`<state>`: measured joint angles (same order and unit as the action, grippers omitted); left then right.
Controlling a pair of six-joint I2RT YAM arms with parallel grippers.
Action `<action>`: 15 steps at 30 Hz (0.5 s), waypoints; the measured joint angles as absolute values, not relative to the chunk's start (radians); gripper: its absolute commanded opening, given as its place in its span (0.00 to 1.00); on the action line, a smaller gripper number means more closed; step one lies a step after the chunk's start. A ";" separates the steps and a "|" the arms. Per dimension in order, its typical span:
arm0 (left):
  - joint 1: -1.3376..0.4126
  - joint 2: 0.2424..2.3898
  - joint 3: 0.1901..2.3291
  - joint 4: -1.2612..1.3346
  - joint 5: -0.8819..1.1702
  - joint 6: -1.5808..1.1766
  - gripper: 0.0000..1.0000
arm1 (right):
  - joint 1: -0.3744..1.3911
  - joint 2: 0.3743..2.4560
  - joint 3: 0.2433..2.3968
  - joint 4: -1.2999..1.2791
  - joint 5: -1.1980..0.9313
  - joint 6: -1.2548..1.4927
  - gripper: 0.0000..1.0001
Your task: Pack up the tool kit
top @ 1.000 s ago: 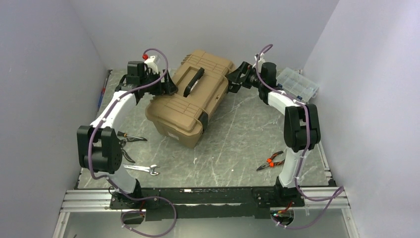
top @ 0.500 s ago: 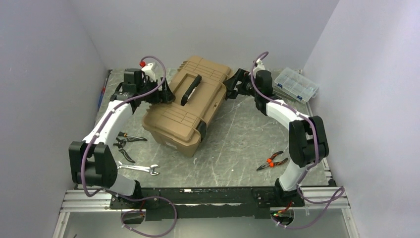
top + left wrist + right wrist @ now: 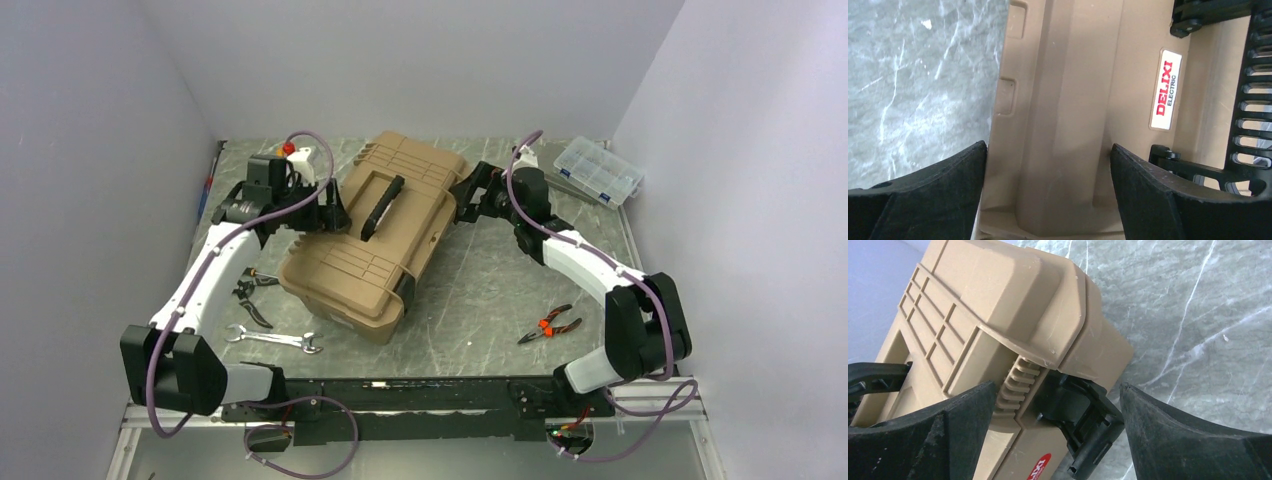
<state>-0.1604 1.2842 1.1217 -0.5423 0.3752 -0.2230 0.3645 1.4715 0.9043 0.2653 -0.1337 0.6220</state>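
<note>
The toolbox lies closed on the table, set diagonally just left of centre in the top view, with its black handle standing up from the lid. A white label with red lettering sits on the lid beside the handle.

The left end effector is open at the box's upper-left long side. Its fingers are spread wide over the tan lid edge, one over the rim by the table and one near the handle mount; no grip on the lid shows. The right end effector is also open, at the box's upper-right end. Its two fingers stand either side of a black latch, apart from it.

Black-handled pliers lie just left of the box, with a wrench below them at lower left. Orange-handled pliers lie at lower right, well apart from the box. A clear organiser sits at upper right, and a screwdriver lies along the table's left edge
</note>
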 measured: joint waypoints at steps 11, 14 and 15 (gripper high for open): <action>-0.279 1.364 1.583 -0.798 0.280 -0.150 0.92 | 0.305 1.381 0.923 0.067 -0.212 0.653 0.99; -0.340 1.371 1.705 -0.788 0.244 -0.136 0.91 | 0.252 1.325 0.876 0.049 -0.240 0.680 0.94; -0.363 1.375 1.727 -0.781 0.234 -0.131 0.90 | 0.231 1.311 0.859 0.048 -0.244 0.689 0.91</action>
